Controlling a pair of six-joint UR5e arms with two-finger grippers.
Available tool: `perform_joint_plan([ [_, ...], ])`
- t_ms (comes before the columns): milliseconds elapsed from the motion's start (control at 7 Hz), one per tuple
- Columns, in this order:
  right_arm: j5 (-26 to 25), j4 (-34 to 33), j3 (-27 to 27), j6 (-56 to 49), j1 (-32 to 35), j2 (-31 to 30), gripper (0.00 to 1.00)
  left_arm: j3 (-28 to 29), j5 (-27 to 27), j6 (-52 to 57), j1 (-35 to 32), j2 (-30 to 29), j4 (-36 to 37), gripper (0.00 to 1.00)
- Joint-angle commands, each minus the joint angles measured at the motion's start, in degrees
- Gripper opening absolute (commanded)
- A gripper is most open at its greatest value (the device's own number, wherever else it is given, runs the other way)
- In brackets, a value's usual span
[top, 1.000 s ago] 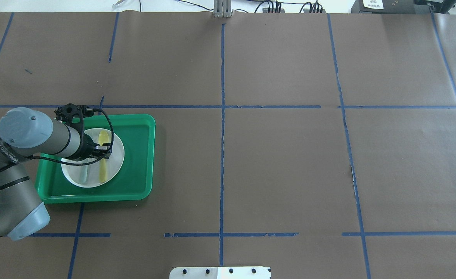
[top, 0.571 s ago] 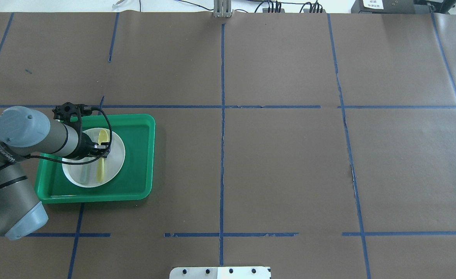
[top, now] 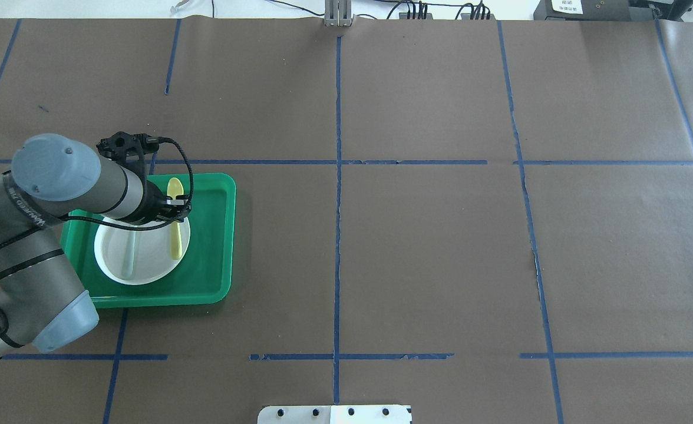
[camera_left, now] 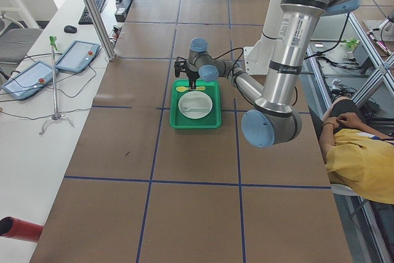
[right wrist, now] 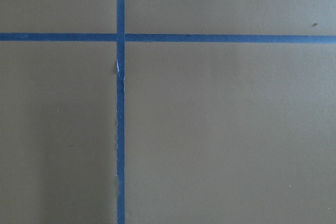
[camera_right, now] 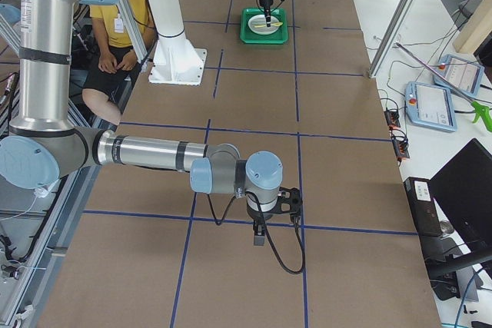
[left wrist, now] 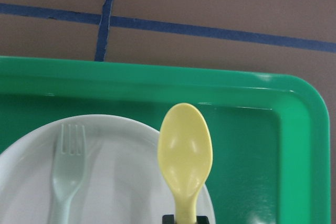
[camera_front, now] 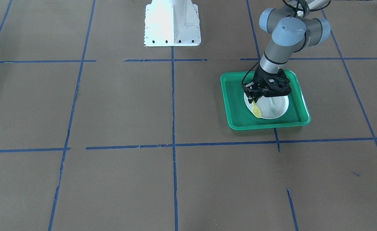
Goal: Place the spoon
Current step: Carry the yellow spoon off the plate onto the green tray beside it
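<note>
My left gripper (top: 172,217) is shut on the handle of the yellow spoon (top: 174,189) and holds it above the white plate (top: 146,265). The spoon lies level, its bowl past the plate's far rim over the green tray (top: 211,235). In the left wrist view the spoon's bowl (left wrist: 185,153) sticks out ahead of the fingertips (left wrist: 169,219) at the bottom edge. The front view shows the gripper (camera_front: 254,100) and the spoon (camera_front: 256,111) over the plate (camera_front: 280,107). My right gripper (camera_right: 261,228) shows only in the right side view, empty, and I cannot tell whether it is open or shut.
A pale grey-green fork (top: 127,259) lies on the left part of the plate; it also shows in the left wrist view (left wrist: 68,166). The tray's raised rim (left wrist: 157,72) runs just beyond the spoon. The right wrist view shows only brown table paper with blue tape lines (right wrist: 121,103).
My left gripper has risen and moved toward the tray's far side, carrying the spoon with it. The spoon has left the plate's surface; the fork has stayed in place.
</note>
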Motion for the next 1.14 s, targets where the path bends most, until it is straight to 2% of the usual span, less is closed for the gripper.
perform_joint_plan([
  [0,0.0,0.1,0.0,0.0,0.0,0.0,1.00,2.2,3.0,-1.5,2.4,-1.9,0.7,0.00],
  [286,0.0,0.0,0.0,0.0,0.0,0.0,1.00,2.2,2.8,-1.3,2.7,-2.7,0.7,0.00],
  [571,0.0,0.0,0.0,-0.1,0.0,0.0,1.00,2.2,3.0,-0.9,3.1,-2.7,0.7,0.82],
  [714,0.0,0.1,0.0,0.0,0.0,0.0,1.00,1.9,2.9,-0.6,3.0,-2.6,0.7,0.99],
  [1000,0.0,0.0,0.0,0.0,0.0,0.0,1.00,-2.0,-0.6,-0.3,1.5,-1.1,0.9,1.00],
])
